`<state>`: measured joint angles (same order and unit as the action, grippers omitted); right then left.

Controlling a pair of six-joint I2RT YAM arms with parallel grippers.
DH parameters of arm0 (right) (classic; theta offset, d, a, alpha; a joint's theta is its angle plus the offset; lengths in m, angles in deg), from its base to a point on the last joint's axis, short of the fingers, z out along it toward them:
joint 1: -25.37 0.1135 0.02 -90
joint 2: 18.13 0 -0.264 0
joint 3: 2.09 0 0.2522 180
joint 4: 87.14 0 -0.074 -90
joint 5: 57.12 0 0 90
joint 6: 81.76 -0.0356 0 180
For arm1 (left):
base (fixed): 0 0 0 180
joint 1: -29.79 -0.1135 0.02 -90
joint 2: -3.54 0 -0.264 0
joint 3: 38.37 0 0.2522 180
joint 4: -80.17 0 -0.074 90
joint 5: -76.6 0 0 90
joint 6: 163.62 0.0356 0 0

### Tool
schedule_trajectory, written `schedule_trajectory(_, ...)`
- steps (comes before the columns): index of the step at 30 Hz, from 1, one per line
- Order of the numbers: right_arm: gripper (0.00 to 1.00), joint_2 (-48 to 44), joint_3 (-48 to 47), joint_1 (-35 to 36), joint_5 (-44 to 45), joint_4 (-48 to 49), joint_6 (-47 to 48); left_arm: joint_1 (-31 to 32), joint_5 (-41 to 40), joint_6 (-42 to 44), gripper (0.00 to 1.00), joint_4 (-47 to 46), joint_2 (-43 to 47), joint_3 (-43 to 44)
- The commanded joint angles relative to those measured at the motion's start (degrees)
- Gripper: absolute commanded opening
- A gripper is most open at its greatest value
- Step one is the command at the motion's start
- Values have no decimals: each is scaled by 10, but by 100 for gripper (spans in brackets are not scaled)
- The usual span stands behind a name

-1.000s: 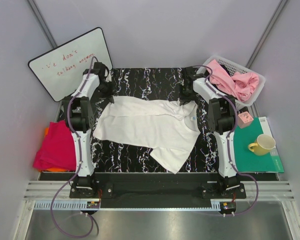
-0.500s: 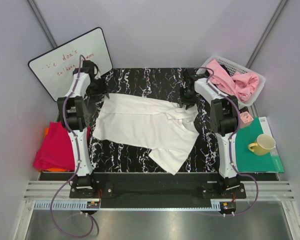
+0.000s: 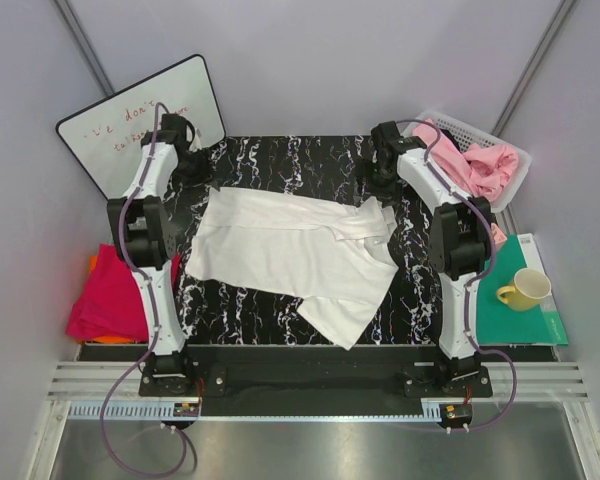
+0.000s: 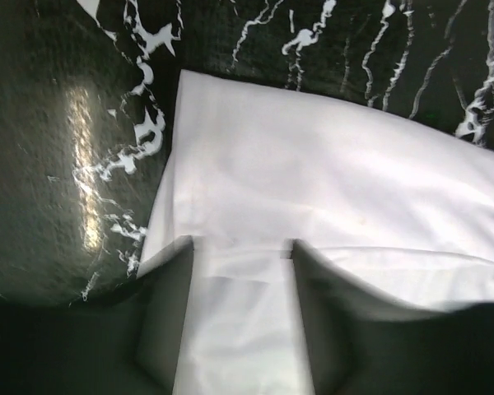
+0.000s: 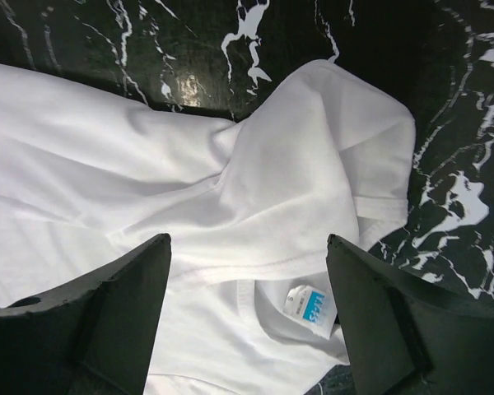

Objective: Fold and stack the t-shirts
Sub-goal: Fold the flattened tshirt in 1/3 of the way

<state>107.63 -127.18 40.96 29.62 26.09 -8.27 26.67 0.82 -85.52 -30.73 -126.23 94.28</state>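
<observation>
White t-shirt [image 3: 295,250] lies spread on the black marbled surface [image 3: 280,160], long axis left to right, collar [image 5: 249,298] pointing right. The left gripper [image 4: 240,245], above its hem, and the right gripper [image 5: 247,240] both have their fingers apart.

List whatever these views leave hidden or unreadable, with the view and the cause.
- Top view: the red writing on the whiteboard is too small, and the left arm covers part.
- Top view: the orange t-shirt shows only a sliver under the magenta-red t-shirt.
- Top view: the pink t-shirts lie bunched in the basket; count unclear.
- Right wrist view: the neck label has print too small to read.
</observation>
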Motion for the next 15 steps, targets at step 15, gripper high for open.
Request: schedule_trajectory(15,82,-60,0,4,6,-2,16,119,-31,36,0,-24,36,-75)
